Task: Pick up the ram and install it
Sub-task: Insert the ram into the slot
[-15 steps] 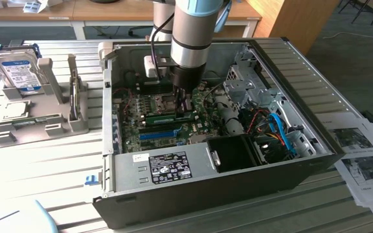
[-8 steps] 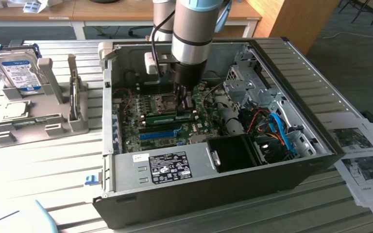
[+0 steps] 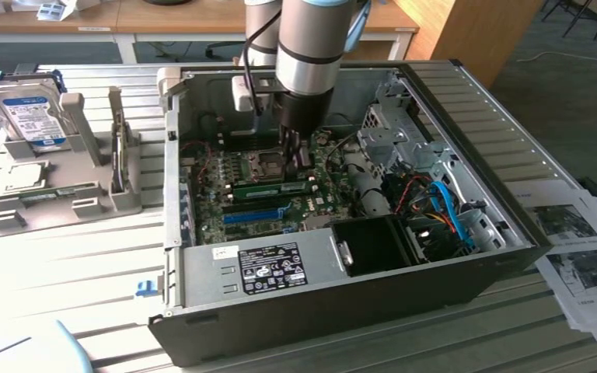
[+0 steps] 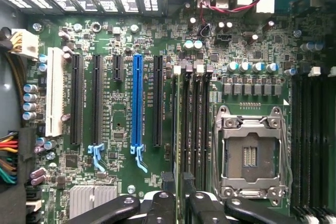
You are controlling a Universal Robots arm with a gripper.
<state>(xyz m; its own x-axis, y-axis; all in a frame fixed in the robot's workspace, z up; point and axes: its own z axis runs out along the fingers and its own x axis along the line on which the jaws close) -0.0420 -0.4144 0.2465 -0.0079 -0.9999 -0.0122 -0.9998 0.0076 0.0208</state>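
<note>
The ram point(image 3: 270, 188) is a thin green strip lying low over the motherboard, between the CPU socket point(image 3: 262, 165) and the blue slot point(image 3: 252, 215). My gripper point(image 3: 298, 165) reaches straight down into the open PC case and is shut on the ram. In the wrist view the ram point(image 4: 175, 129) shows edge-on as a thin pale green line. It is lined up with the outermost black memory slot, beside the CPU socket point(image 4: 251, 156). The gripper point(image 4: 178, 205) has a black finger on each side of the strip. Whether the ram sits in the slot, I cannot tell.
The case wall point(image 3: 485, 124) and drive cage point(image 3: 392, 128) close in on the exterior view's right. A black fan box point(image 3: 376, 245) and cables sit nearby. On the exterior view's left a grey holder point(image 3: 50, 194) carries a hard drive point(image 3: 31, 113). Papers point(image 3: 578, 249) lie on the right.
</note>
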